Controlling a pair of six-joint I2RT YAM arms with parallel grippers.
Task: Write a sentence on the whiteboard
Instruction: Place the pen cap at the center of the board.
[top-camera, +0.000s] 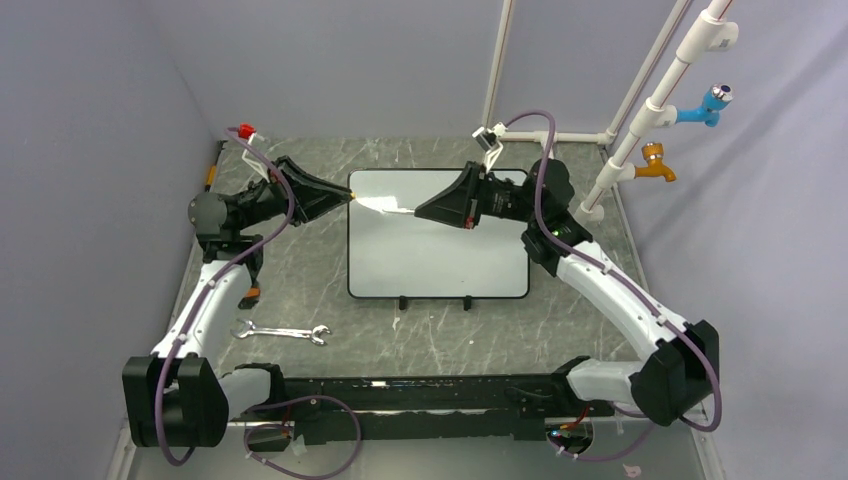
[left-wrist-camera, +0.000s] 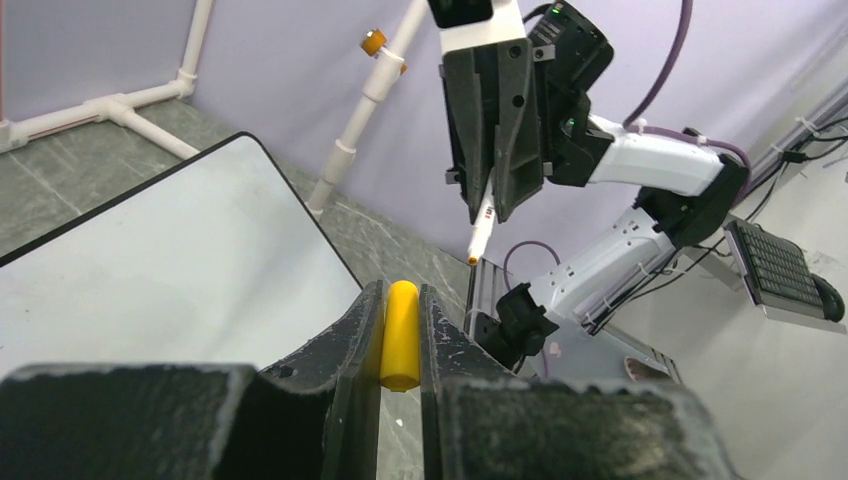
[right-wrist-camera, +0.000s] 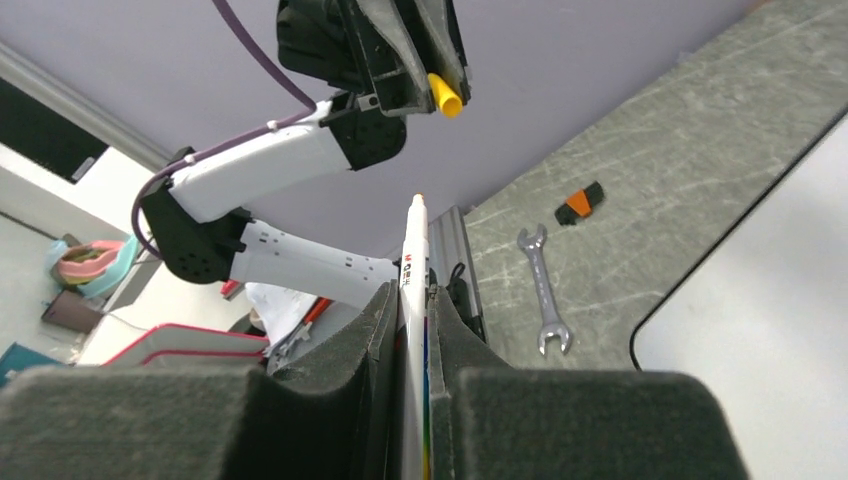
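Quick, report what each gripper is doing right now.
Left gripper: closed on the yellow marker cap.
Right gripper: closed on the white marker.

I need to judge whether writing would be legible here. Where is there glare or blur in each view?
Top external: evenly lit, sharp; the glossy white black-framed whiteboard shows harsh glare at its upper left. Left wrist: near jaws around the yellow marker cap blurred; board mirrors the wall dully. Right wrist: jaws around the white marker pen soft, background sharp.
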